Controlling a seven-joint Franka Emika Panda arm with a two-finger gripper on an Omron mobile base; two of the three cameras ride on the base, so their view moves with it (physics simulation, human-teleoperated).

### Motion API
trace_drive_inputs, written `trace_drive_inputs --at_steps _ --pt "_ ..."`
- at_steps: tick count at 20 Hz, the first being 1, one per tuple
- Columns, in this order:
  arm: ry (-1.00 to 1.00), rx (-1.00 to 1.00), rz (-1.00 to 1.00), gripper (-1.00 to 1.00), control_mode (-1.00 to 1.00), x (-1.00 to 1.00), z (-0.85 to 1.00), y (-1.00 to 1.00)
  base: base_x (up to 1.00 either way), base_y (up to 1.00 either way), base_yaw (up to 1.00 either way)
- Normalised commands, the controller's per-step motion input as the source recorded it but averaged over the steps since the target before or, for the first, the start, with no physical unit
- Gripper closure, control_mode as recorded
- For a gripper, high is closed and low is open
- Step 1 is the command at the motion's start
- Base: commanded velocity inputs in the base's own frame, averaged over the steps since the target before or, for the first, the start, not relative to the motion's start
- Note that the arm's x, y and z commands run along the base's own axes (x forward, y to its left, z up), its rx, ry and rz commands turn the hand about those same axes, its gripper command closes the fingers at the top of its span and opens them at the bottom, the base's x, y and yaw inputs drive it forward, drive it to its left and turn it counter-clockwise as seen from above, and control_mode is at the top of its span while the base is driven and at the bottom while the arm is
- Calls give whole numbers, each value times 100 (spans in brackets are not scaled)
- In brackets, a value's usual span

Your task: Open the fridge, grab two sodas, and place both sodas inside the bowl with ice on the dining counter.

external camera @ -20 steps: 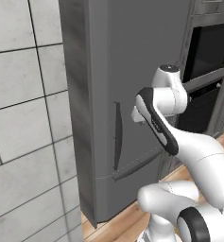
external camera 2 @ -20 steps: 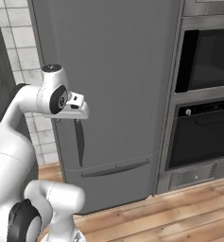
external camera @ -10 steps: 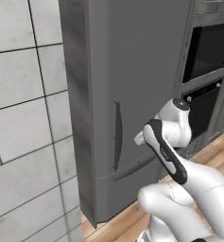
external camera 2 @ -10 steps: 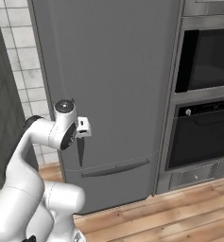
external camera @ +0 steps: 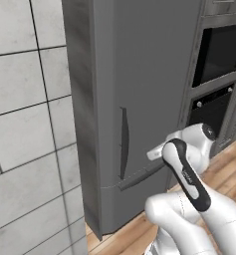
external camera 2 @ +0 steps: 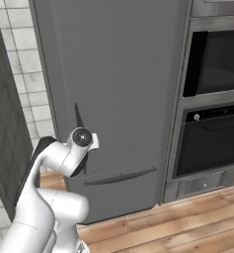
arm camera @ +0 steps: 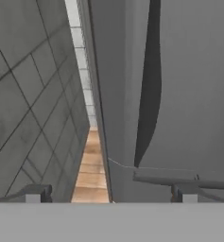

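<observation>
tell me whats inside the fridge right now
Nothing inside can be seen: the fridge door is shut, so its contents are hidden. Visible are the grey door front, its dark handle, and the drawer front below.

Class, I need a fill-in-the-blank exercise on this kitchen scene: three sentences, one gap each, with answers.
1. The tall matte grey fridge has its door ____.
2. The two-finger gripper has its jaws ____.
3. The dark curved door handle runs ____ on the door.

Missing words: shut; open; vertically
</observation>
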Motion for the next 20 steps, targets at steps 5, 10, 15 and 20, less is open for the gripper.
trace_drive_inputs --at_steps 5,10,15,20 --pt "-14 19 0 -100 -100 7 -2 17 0 0 0" --pt "-17 18 2 -100 -100 17 -29 22 0 0 0" --pt "-21 12 5 -100 -100 18 -36 29 0 0 0" --pt "-13 1 1 -100 -100 18 -32 47 0 0 0"
